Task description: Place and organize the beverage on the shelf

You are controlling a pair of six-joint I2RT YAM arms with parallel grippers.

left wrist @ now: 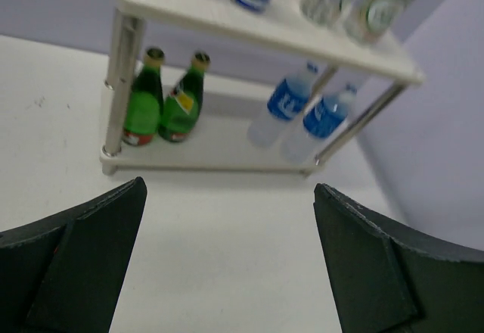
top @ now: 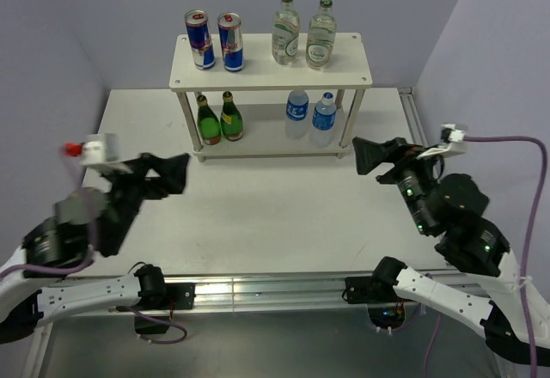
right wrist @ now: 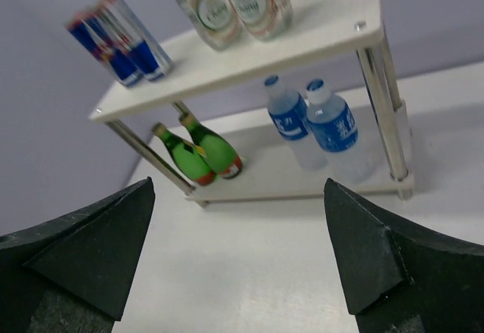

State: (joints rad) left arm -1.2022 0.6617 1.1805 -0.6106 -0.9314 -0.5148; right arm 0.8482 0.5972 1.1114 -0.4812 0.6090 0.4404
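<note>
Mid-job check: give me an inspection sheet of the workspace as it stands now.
Surface: white table, shelf at its far side.
Job's things: on the shelf's top board, two cans left, two clear bottles right; bottom board, two green bottles left, two water bottles right.
Clutter: nothing seen.
Grippers: left gripper and right gripper both with jaws open, empty, short of the shelf.
Cables: purple cable loops off the right wrist.
Surroundings: plain lilac walls.

Tally: one two-tier shelf [top: 344, 73] and eight drinks in all. Two blue-silver-red cans [top: 199, 40]. Two clear green-capped bottles [top: 285, 30]. Two dark green bottles [top: 209, 120]. Two water bottles [top: 297, 112] with blue labels. Two grippers: left gripper [top: 176, 174] and right gripper [top: 359, 156].
</note>
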